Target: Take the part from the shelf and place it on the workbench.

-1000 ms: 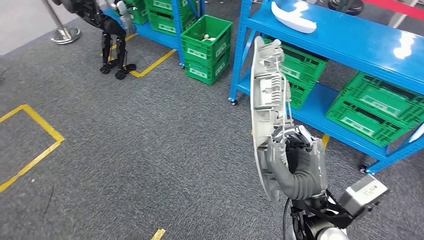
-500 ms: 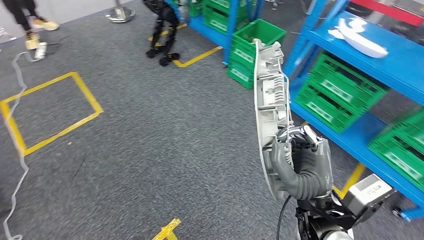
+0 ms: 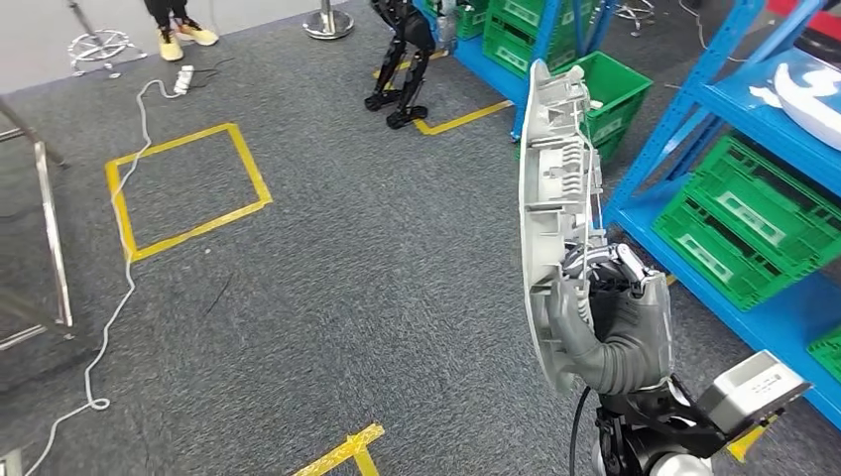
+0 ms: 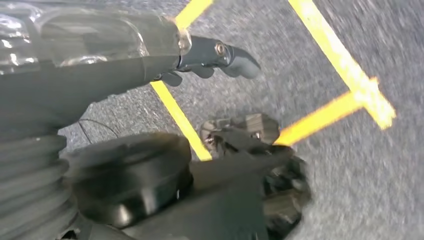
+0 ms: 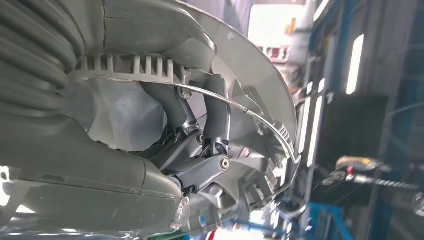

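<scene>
My right hand point(image 3: 612, 332) grasps grey part point(image 3: 548, 178), upright, beside blue shelf point(image 3: 739, 94). My left hand point(image 4: 120, 55): nothing held, grip state unclear.

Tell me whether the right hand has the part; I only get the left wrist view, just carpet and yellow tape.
Observer: Yes. In the head view the right hand grips the long grey part, held upright on its edge.
Operator: How is it gripped?
Observer: The right wrist view shows the fingers curled around a rib on the part's inner side.
Operator: Where's the shelf?
Observer: The blue shelf with green crates stands to the robot's right; a white part lies on its upper level.
</scene>
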{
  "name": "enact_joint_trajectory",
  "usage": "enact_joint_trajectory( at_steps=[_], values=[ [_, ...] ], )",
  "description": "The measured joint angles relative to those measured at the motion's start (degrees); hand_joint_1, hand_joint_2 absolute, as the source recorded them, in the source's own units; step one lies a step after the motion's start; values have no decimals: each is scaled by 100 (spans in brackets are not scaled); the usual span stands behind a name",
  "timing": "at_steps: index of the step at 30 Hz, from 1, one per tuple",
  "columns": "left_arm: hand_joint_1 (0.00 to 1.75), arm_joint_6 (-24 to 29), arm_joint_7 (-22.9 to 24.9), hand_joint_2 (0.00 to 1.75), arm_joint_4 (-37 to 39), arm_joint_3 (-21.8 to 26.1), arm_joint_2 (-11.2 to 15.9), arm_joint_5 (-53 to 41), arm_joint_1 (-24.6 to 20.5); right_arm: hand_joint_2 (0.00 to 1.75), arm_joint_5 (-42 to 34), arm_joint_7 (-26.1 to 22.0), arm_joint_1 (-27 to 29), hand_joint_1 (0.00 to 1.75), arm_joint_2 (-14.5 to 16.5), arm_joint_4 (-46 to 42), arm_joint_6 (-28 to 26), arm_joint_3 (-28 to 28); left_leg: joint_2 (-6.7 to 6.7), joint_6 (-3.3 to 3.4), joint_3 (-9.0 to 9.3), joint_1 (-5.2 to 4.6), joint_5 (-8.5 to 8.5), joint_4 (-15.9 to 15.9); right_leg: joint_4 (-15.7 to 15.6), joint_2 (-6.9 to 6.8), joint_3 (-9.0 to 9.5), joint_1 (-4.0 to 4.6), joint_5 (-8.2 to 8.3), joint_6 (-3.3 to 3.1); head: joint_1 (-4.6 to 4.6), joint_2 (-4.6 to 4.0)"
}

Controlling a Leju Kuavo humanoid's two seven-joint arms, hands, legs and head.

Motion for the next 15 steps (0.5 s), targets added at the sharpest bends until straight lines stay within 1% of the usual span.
enact_joint_trajectory(
  at_steps=[1, 2, 3, 4, 5, 6, 7, 8, 9, 10, 11, 12, 13, 14, 15],
  values=[
    [0, 33, -25, 175, 1, 0, 32, 39, 3, 175, -31, -66, -8, 175, 12, 14, 39, 0, 8, -38, -16, 35, 36, 58, 15, -78, -1, -12, -14, 19, -26, 0],
    [0, 65, -55, 175, 2, 0, 69, 84, 6, 175, -69, -132, -21, 175, 32, 32, 82, 1, 41, -73, 84, 62, 170, -104, 37, -152, 0, -29, -32, 46, -54, 0],
    [0, 90, -95, 175, 3, 0, 108, 135, 6, 175, -119, -196, -35, 175, 58, 50, 123, 2, 130, -106, 286, 78, 360, -454, 69, -222, 3, -48, -57, 82, -82, 0],
    [0, 107, -150, 175, 1, 0, 140, 188, 3, 175, -171, -255, -47, 175, 85, 64, 154, 2, 294, -119, 491, 67, 487, -816, 101, -281, 3, -56, -87, 124, -114, 0],
    [0, 110, -215, 175, -1, 2, 169, 237, 0, 175, -226, -316, -57, 175, 110, 79, 178, 2, 443, -100, 648, 53, 579, -1111, 141, -336, 3, -55, -120, 168, -139, 0],
    [0, 106, -283, 175, -2, 4, 191, 277, -2, 175, -277, -375, -64, 175, 129, 92, 197, 2, 552, -57, 729, 34, 607, -1277, 169, -383, 4, -49, -144, 205, -150, 0],
    [0, 102, -349, 175, -3, 6, 210, 313, -3, 175, -320, -433, -67, 175, 145, 104, 212, 3, 588, 5, 725, 9, 585, -1308, 178, -430, 9, -41, -155, 236, -148, 0],
    [0, 103, -405, 175, -2, 9, 232, 348, -2, 175, -364, -494, -70, 175, 166, 121, 228, 4, 531, 64, 705, 6, 607, -1315, 180, -482, 19, -42, -159, 259, -137, 0],
    [0, 109, -453, 175, -2, 13, 255, 385, -1, 175, -408, -551, -74, 175, 190, 140, 240, 5, 459, 115, 694, 6, 616, -1317, 175, -490, 26, -55, -172, 284, -121, 0],
    [0, 119, -495, 175, -1, 16, 273, 425, -2, 175, -453, -607, -73, 175, 217, 163, 250, 5, 385, 153, 684, 8, 630, -1323, 208, -411, 22, -73, -228, 307, -103, 0],
    [0, 130, -533, 175, -1, 20, 293, 467, -5, 175, -495, -665, -71, 175, 243, 185, 256, 5, 310, 185, 679, 12, 646, -1329, 331, -274, -19, -87, -344, 322, -82, 0],
    [0, 142, -567, 175, -1, 24, 310, 505, -11, 175, -533, -722, -66, 175, 262, 208, 260, 5, 231, 214, 677, 10, 659, -1333, 592, -104, -117, -95, -529, 331, -48, 0],
    [0, 157, -596, 175, -1, 26, 324, 542, -17, 175, -562, -773, -58, 175, 274, 230, 263, 5, 152, 236, 669, -3, 668, -1332, 966, 40, -267, -92, -743, 323, -10, 0],
    [0, 168, -617, 175, -1, 29, 340, 577, -21, 175, -581, -819, -50, 175, 283, 251, 268, 5, 71, 257, 663, -22, 677, -1332, 1383, 107, -445, -78, -934, 305, 25, 0],
    [0, 178, -631, 175, -1, 32, 354, 607, -21, 175, -595, -854, -45, 175, 293, 274, 272, 5, -17, 274, 658, -45, 685, -1331, 1719, 133, -599, -62, -1045, 280, 58, 0]
  ],
)
